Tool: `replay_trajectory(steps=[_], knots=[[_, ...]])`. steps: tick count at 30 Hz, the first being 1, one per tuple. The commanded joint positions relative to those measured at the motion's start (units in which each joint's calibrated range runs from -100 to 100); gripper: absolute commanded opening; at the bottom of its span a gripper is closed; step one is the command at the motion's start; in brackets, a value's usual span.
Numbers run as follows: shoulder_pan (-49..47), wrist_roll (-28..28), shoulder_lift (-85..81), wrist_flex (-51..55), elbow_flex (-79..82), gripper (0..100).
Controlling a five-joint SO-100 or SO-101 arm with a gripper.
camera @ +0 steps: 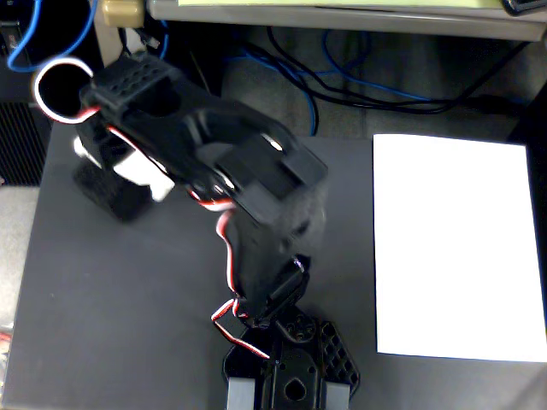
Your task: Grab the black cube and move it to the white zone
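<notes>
The arm's stretched out to the far left corner of the counter [128, 316] in the fixed view, w/ the claw [115, 175] down at the black cube [115, 195], which sits near the counter's left edge. Looks like it's there for the pickup. The white claw part overlaps the block's top, but the arm's bulk hides the jaws, so can't tell if it's clenched or loose. The white zone [457, 248] lies well apart on the right side, bare, prob. waiting for the drop.
</notes>
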Motion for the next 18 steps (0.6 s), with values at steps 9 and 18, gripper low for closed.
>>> replay_trajectory(steps=[9,18], knots=[[0.31,-3.92,3.81,-1.88,-3.9,1],[0.39,-7.11,-34.33,18.19,-8.34,1]])
